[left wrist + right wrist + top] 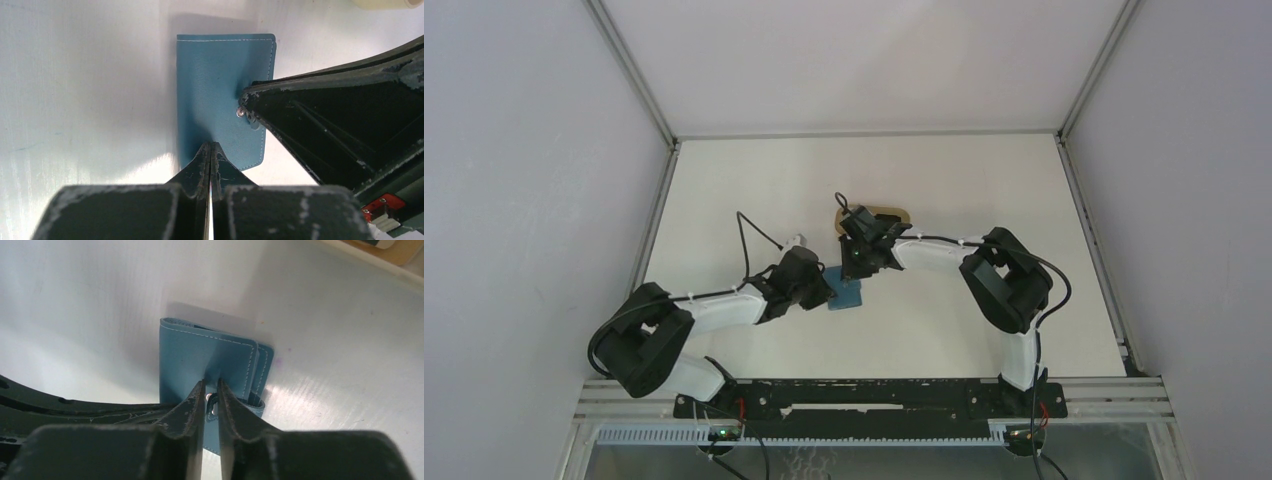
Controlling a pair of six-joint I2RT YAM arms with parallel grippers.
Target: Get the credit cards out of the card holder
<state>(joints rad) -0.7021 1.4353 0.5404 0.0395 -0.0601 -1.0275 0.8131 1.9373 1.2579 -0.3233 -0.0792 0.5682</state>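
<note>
Top external view: the card holder [848, 295] lies folded on the table [924, 340] between the two arms, with the left claw [822, 290] at its left edge and the right claw [861, 268] at its far right corner. Left wrist view: the left claw is fully closed, finger against finger, its tips pressed down on the near edge of the teal cover and holding nothing. Right wrist view: the right claw's fingers stand a narrow gap apart with the snap tab [213, 406] between them; whether they pinch it cannot be determined.
</note>
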